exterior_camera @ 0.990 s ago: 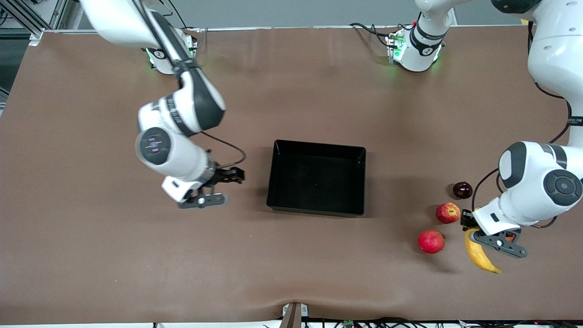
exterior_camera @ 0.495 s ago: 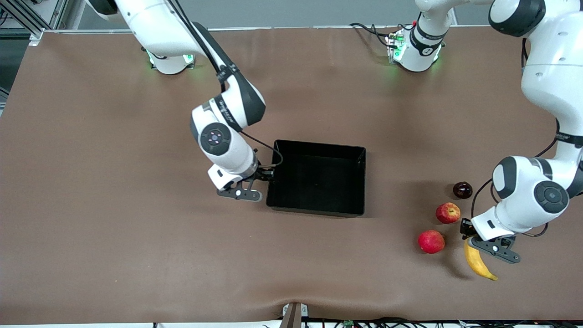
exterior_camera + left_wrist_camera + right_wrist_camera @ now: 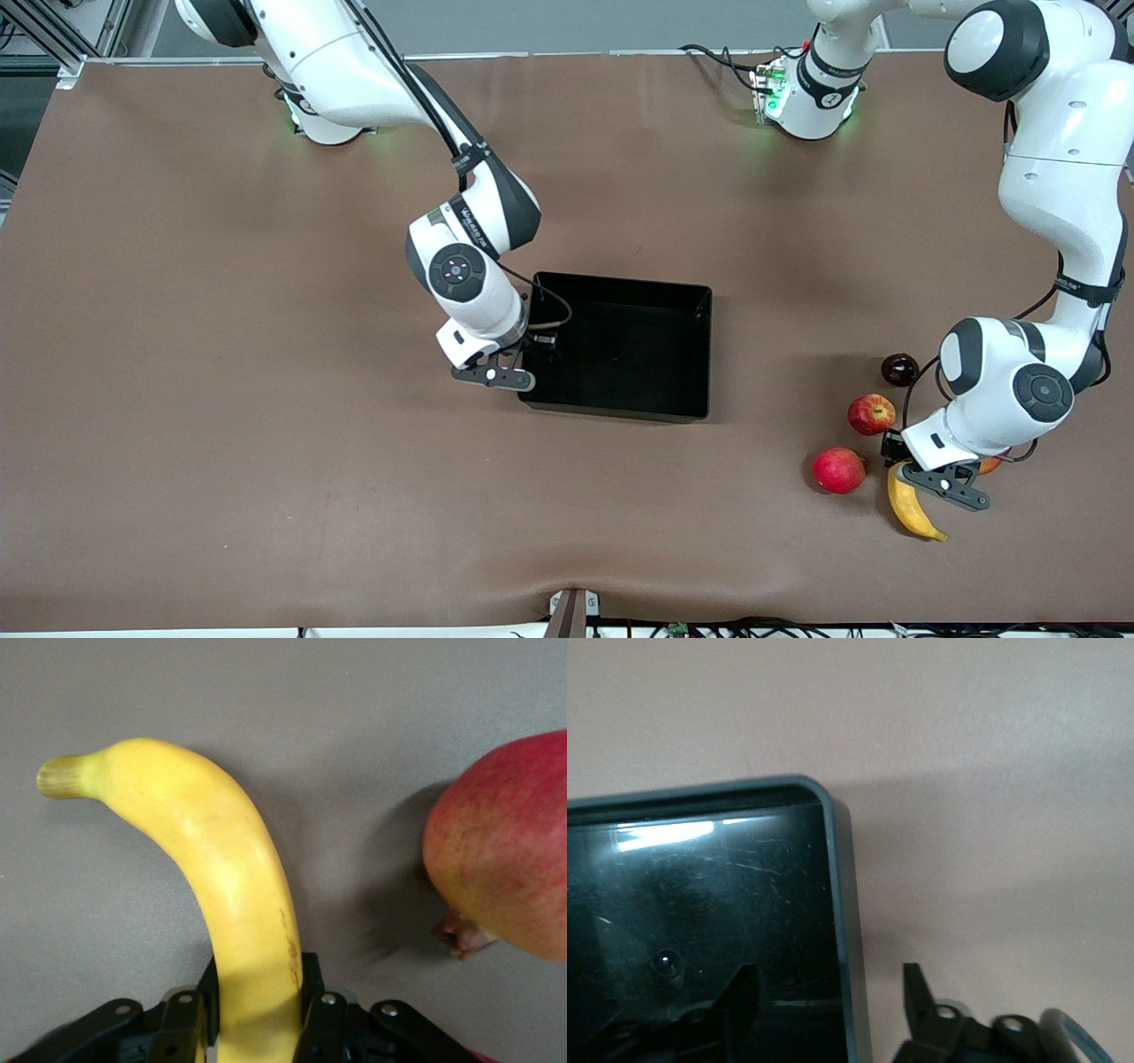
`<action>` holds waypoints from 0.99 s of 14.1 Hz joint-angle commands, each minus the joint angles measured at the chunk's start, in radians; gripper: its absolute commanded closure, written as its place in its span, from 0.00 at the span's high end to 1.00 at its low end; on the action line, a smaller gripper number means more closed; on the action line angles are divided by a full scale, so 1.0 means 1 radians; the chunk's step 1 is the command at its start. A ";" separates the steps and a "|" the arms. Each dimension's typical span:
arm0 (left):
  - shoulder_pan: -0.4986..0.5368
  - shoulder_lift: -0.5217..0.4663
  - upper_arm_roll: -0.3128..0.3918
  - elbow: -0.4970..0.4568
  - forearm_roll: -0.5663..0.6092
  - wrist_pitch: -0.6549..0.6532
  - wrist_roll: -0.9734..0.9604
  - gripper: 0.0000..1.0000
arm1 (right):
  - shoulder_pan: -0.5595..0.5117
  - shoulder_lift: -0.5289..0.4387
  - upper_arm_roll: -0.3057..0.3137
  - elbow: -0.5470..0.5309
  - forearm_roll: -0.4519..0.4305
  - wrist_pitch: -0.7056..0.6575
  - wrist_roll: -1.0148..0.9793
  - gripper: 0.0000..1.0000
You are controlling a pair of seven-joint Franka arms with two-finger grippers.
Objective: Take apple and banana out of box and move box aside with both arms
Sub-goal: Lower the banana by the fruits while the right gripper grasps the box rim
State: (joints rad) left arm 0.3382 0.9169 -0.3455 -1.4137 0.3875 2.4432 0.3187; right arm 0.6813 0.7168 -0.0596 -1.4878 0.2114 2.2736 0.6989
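At the middle of the table (image 3: 221, 461) sits the black tray (image 3: 620, 408), resting flat with nothing inside it. The right gripper (image 3: 535, 349) is positioned at the tray wall facing the right arm's end of the table. Its fingers are parted and straddle that wall: in the right wrist view one finger (image 3: 718, 1001) sits inside the tray (image 3: 700, 904) and the other finger (image 3: 920, 997) sits outside it, with the rim between them. Whether either finger touches the wall cannot be determined.

Toward the left arm's end of the table, the fruits lie in a loose cluster, well apart from the tray. The left gripper (image 3: 905, 461) is closed on the banana (image 3: 911, 516). In the left wrist view its two fingers (image 3: 190, 1023) press against both flanks of the banana (image 3: 230, 877) near one end, and the stem end points away from the gripper. The banana is the cluster item nearest to the front camera.

Surrounding items:
- A pinkish-red round fruit (image 3: 838, 470) lies just beside the banana, on the side toward the tray. It also appears in the left wrist view (image 3: 505, 859), close to the banana but not touching it.
- The red apple (image 3: 872, 414) lies farther from the front camera than that fruit.
- A small dark round fruit (image 3: 899, 369) lies farther still.
- An orange-red item (image 3: 990, 463) is mostly hidden under the left arm's wrist.
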 commanded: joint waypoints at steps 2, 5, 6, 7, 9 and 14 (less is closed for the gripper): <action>0.002 -0.013 0.005 0.024 -0.021 0.010 0.010 1.00 | 0.010 0.010 -0.011 0.017 0.008 -0.005 0.028 0.00; -0.002 -0.093 -0.006 0.025 -0.128 -0.085 0.007 1.00 | 0.004 0.004 -0.014 0.014 -0.006 -0.019 0.024 0.00; -0.004 -0.119 -0.015 0.038 -0.165 -0.133 0.005 1.00 | 0.003 0.001 -0.016 0.018 -0.003 -0.054 0.027 0.00; -0.004 -0.148 -0.029 0.054 -0.186 -0.188 0.003 1.00 | 0.003 -0.002 -0.017 0.024 -0.001 -0.089 0.027 0.00; -0.002 -0.215 -0.044 0.058 -0.209 -0.272 -0.015 1.00 | -0.002 -0.013 -0.019 0.035 -0.001 -0.100 0.027 0.00; -0.002 -0.404 -0.053 0.038 -0.280 -0.554 -0.133 1.00 | -0.149 -0.103 -0.011 0.092 0.010 -0.329 -0.021 0.00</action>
State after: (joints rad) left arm 0.3357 0.6019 -0.3996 -1.3372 0.1505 1.9892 0.2307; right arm 0.6132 0.6834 -0.0882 -1.4179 0.2113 2.0634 0.7078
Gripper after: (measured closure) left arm 0.000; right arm 0.943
